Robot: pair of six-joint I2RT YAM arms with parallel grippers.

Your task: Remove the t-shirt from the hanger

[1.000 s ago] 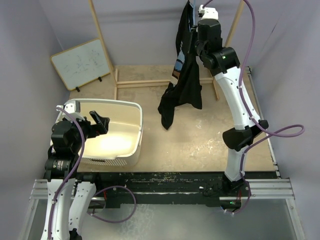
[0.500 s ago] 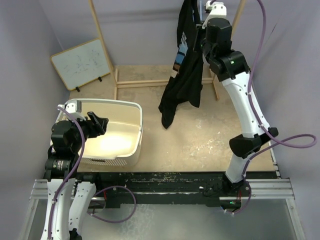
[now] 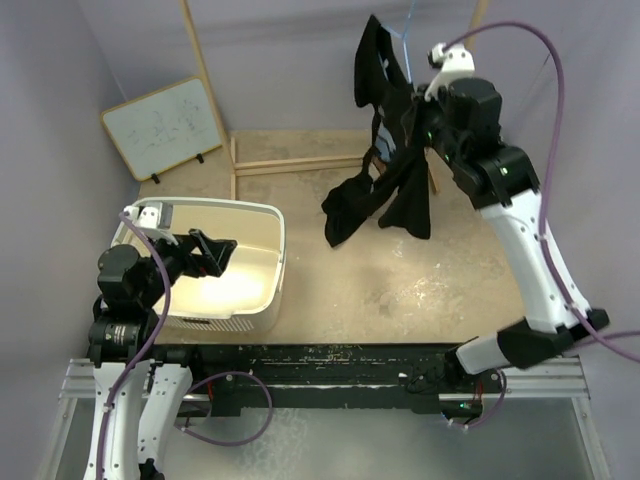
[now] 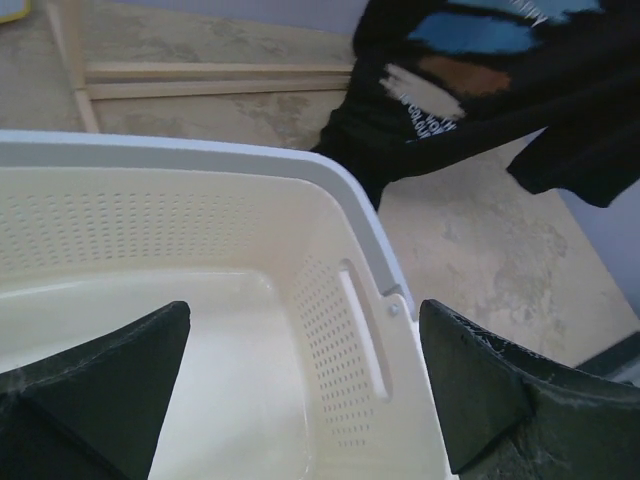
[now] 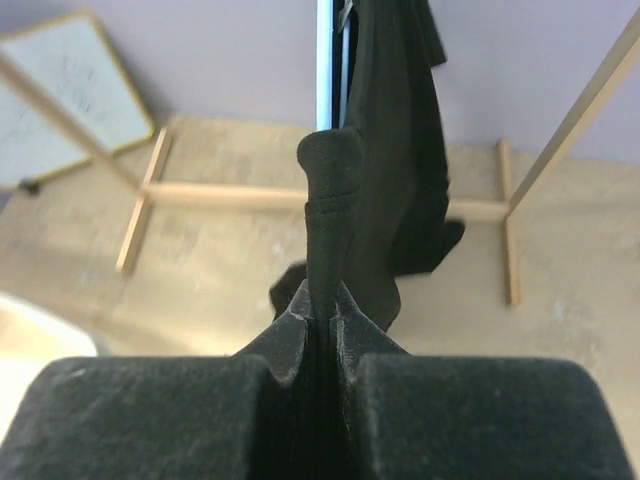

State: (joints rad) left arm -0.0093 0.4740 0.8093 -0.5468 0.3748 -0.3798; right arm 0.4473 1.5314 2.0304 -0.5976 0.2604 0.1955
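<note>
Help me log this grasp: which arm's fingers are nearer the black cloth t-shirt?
Right. The right gripper is shut on the black cloth t-shirt; the left gripper hovers open over the white perforated plastic basket, far to the shirt's left.

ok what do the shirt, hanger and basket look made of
The t-shirt looks like soft matte black cloth: it drapes and folds limply. The hanger seems thin wire with a smooth light-blue coating; metal underneath is a guess. The basket looks like moulded cream plastic, slightly glossy, its walls perforated in neat rows.
</note>
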